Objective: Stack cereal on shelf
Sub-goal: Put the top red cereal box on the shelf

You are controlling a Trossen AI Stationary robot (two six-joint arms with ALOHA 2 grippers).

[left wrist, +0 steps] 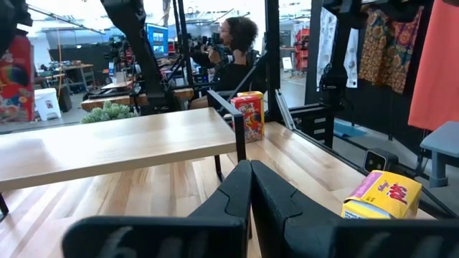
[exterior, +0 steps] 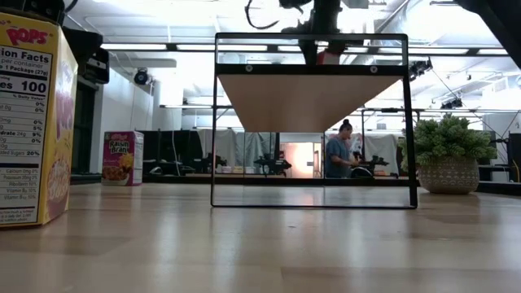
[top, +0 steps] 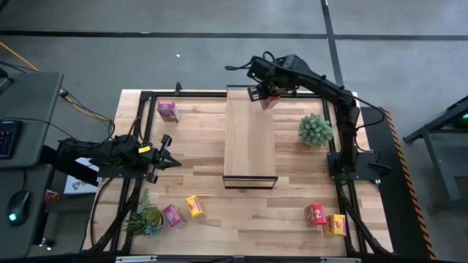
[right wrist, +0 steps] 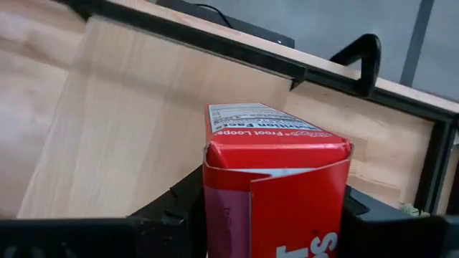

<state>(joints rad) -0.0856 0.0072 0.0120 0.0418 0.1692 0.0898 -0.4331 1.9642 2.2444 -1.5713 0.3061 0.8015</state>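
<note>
I hold the right gripper [top: 268, 98] clamped on a red cereal box [right wrist: 276, 186] above the shelf [top: 249, 139] at its far end. Placement step: next I should lower, then release. Left gripper [top: 165, 151] waits shut, empty.

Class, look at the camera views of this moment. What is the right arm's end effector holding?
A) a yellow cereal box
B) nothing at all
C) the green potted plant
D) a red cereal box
D: the right end effector is closed around a red cereal box, held over the far end of the shelf, while the plant sits on the table.
</note>
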